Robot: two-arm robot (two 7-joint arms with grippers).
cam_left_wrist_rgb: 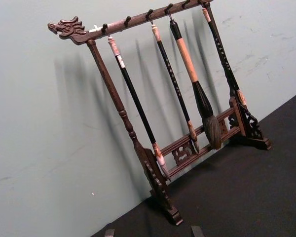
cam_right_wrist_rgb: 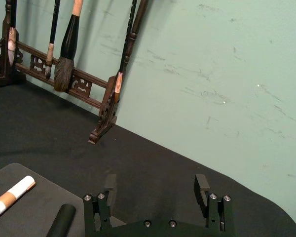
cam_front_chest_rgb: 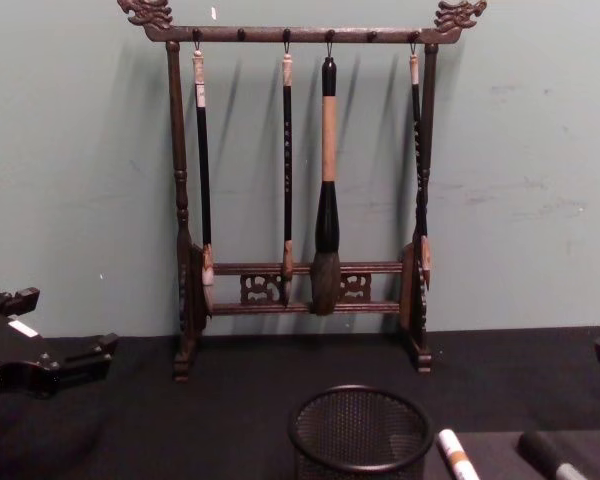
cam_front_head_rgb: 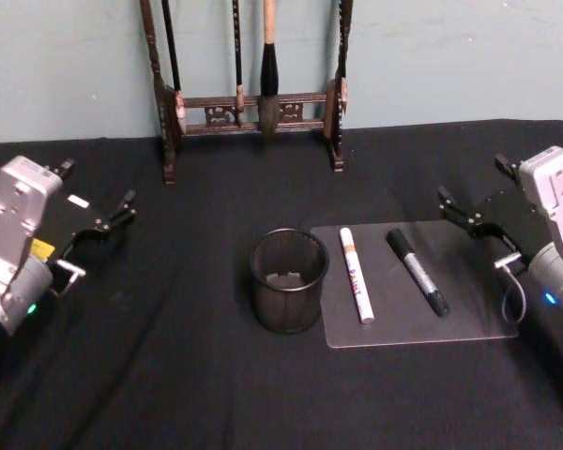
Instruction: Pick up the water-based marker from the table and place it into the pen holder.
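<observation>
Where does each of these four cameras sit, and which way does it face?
Head view: high, looking down on the pen holder, white marker and black marker; left gripper and right gripper at the sides.
Chest view: lower, looking level at the brush rack; grippers at its edges.
Left wrist view: on the left arm, facing rack and wall; fingertips peek in.
Right wrist view: on the right arm, facing wall; open fingers in front.
Shared: head and chest both show holder and rack.

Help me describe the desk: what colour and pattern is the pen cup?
The pen cup is black wire mesh, solid-rimmed; head view shows it best.
</observation>
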